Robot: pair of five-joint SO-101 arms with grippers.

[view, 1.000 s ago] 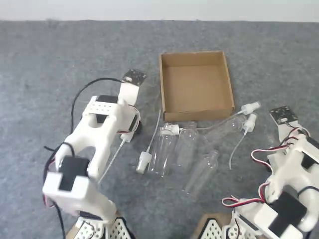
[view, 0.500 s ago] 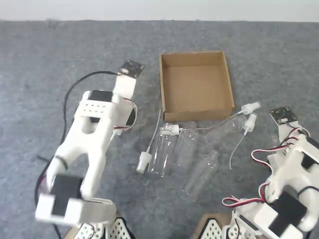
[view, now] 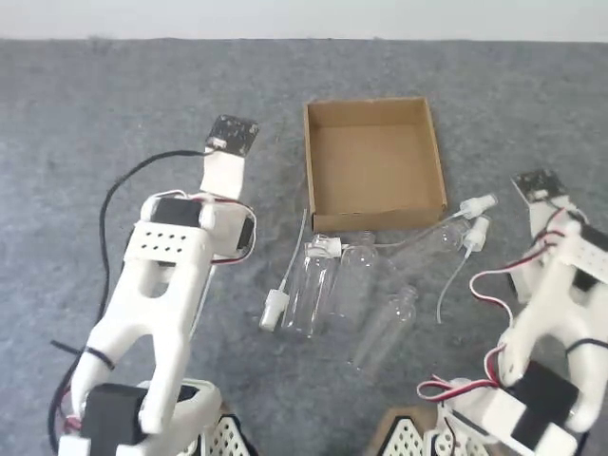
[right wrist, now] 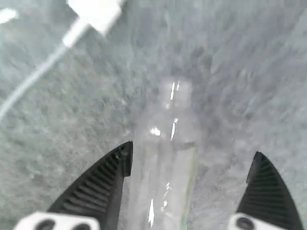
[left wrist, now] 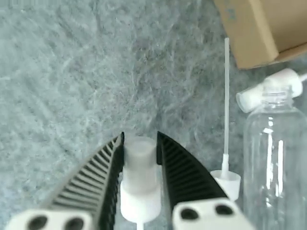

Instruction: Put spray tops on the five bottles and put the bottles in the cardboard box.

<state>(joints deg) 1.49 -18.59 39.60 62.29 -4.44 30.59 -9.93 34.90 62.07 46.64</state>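
Spray top in hand, bottle lined up
The left gripper [left wrist: 139, 141] is clamped narrow on a white spray top [left wrist: 140, 182]; the right gripper [right wrist: 193, 151] stands wide with a clear bottle [right wrist: 165, 143] lying between its jaws, ungripped. Next, I'd say, the right must close on that bottle so the top can go on. The cardboard box [left wrist: 254, 33] sits ahead of the left tool, its bluish print unreadable

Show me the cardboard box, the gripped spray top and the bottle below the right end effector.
cardboard box [view: 375, 166]: high view, inner floor.
spray top [left wrist: 139, 152]: left wrist view, cap.
bottle [right wrist: 165, 158]: right wrist view, body.
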